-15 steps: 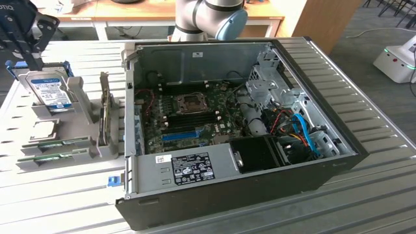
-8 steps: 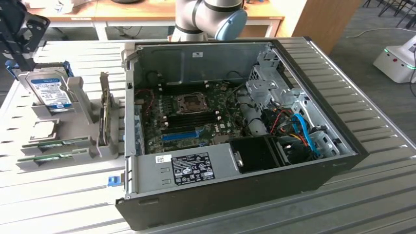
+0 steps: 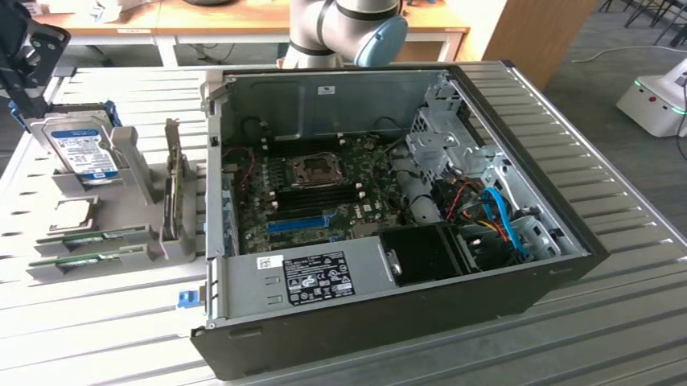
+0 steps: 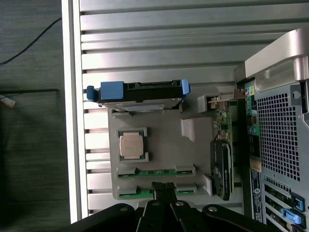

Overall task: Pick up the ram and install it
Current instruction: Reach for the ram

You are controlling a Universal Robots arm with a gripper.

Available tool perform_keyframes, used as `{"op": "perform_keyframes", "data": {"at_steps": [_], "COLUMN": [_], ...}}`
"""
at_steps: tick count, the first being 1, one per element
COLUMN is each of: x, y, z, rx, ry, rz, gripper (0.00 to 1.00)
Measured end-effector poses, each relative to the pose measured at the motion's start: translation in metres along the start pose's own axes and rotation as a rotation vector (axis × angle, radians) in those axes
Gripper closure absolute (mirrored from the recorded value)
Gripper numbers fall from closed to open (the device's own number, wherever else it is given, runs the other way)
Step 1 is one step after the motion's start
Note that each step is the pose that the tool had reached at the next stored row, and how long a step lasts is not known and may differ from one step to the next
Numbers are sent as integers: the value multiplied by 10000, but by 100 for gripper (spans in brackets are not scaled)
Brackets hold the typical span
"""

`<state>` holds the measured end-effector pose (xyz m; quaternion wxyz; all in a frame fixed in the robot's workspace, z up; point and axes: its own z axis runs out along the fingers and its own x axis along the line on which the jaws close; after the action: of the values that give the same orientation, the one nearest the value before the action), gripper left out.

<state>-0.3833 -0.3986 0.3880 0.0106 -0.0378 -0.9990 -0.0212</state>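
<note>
**A:** Green boards are our first hazard: two look-alike sticks sit in slots of the grey holder (image 4: 166, 140). Where do we locate the ram?

**B:** We find the ram (image 4: 155, 172) in the slot just beside the processor (image 4: 133, 146), toward the holder's edge opposite the hard drive (image 4: 140, 94). The second green stick (image 4: 130, 195) occupies the outermost slot, along that edge itself.

**A:** State of the gripper?

**B:** We read the gripper (image 4: 163, 188) as fully closed and holding nothing, poised above the two sticks.

**A:** What can go wrong?

**B:** We judge three faults likely.
- **Closed fingers:** lowered as they are, they would strike the board's top edge instead of straddling it.
- **Sideways error:** the slots lie just beside each other, so a small offset would put us on the wrong stick.
- **Shallow pinch:** so thin a board could tilt in the grip. A tilted board would jam at the memory slots (image 3: 322, 193) inside the computer case (image 3: 429, 318) on the bench (image 3: 601, 338).
</note>
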Motion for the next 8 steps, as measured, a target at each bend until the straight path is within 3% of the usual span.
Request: {"op": "perform_keyframes", "data": {"at_steps": [8], "x": [3], "y": [0], "z": [0], "rx": [3], "ry": [6], "rz": [-89], "gripper": [90]}}
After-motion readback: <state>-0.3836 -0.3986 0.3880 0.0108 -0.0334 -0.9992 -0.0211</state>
